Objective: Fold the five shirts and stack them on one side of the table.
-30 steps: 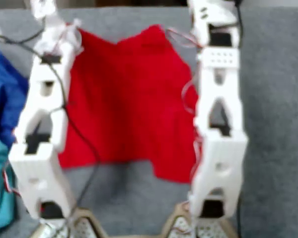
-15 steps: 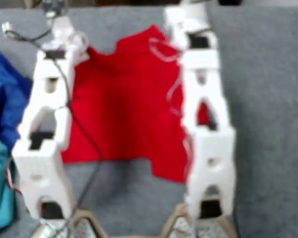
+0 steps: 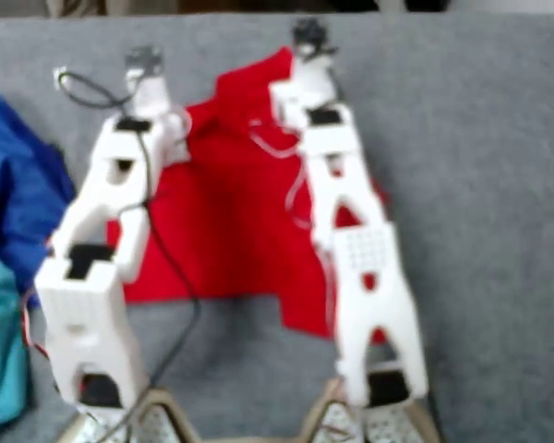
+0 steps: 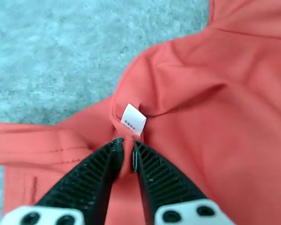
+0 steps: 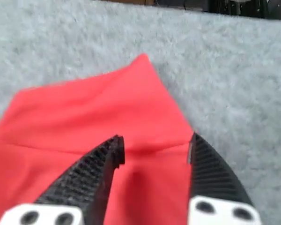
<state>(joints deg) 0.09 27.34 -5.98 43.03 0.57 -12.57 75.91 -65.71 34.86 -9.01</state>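
While it lies rumpled, red shirt runs near-to-far.

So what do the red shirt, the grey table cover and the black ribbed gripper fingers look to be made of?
Red shirt: soft matte knit, likely cotton jersey; it creases, with stitched seams and a sewn-in white label. Grey table cover: fuzzy, felt-like textile. Black ribbed fingers: matte moulded plastic or rubber; hard to tell which.

- A grey felt-covered table carries a rumpled red fabric shirt at centre.
- A blue fabric shirt lies far left, a teal fabric shirt near left.
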